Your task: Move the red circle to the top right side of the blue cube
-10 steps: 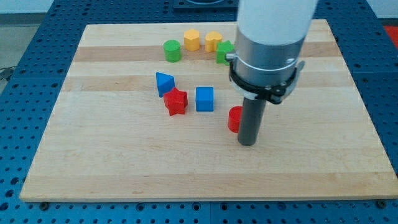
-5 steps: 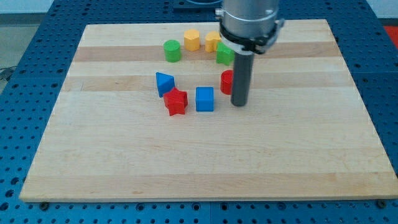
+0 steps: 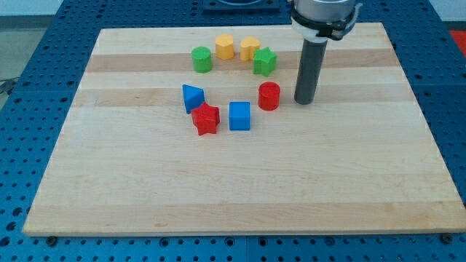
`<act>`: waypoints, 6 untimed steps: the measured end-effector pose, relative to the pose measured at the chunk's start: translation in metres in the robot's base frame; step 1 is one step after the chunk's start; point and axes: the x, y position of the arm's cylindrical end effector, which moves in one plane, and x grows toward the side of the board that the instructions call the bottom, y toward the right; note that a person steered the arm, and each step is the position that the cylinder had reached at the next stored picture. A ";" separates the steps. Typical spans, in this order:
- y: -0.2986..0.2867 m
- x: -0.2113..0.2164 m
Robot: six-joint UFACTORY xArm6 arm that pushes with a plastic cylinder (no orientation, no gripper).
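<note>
The board (image 3: 240,175) is pale wood in glued strips, grain visible, satin finish. My rod is dark and matt down to my tip (image 3: 304,102), under a shiny metal collar (image 3: 325,16). The red circle (image 3: 269,96) and blue cube (image 3: 239,116) look like smooth, matt painted blocks. The surrounding table (image 3: 29,80) is blue perforated metal.

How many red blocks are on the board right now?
2: the red circle left of my tip, and a red star left of the blue cube. None seem hidden.
</note>
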 end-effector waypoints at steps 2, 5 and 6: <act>-0.018 0.008; -0.032 0.006; -0.034 0.005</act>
